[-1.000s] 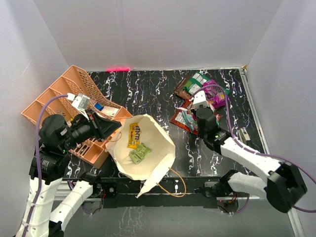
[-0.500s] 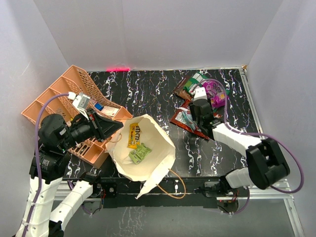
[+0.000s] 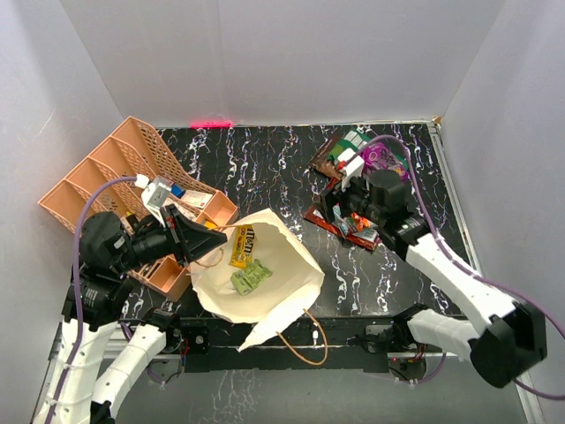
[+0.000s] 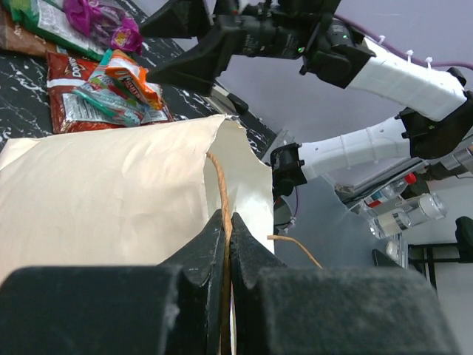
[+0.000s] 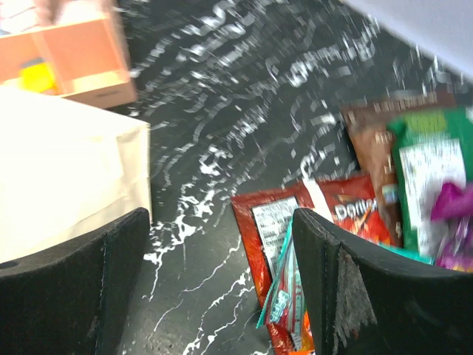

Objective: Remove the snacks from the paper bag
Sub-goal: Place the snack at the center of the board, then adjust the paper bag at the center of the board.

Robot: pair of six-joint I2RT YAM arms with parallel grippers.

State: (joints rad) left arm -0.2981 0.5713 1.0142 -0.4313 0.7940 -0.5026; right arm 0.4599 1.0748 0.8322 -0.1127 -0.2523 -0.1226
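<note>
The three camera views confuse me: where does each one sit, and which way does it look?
Top external: fixed above and behind the arms, looking down on the table, paper bag and snacks; the left arm and right arm show.
Left wrist: looks along the left gripper, shut on the bag's handle, towards the right arm.
Right wrist: looks down through the open right gripper at the table.
Shared: all three see the paper bag and the snacks.

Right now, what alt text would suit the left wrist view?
The left gripper pinches the tan handle of the cream paper bag, which fills the left foreground. Behind it, snack packets lie on the black marbled table, with the right arm above.
</note>
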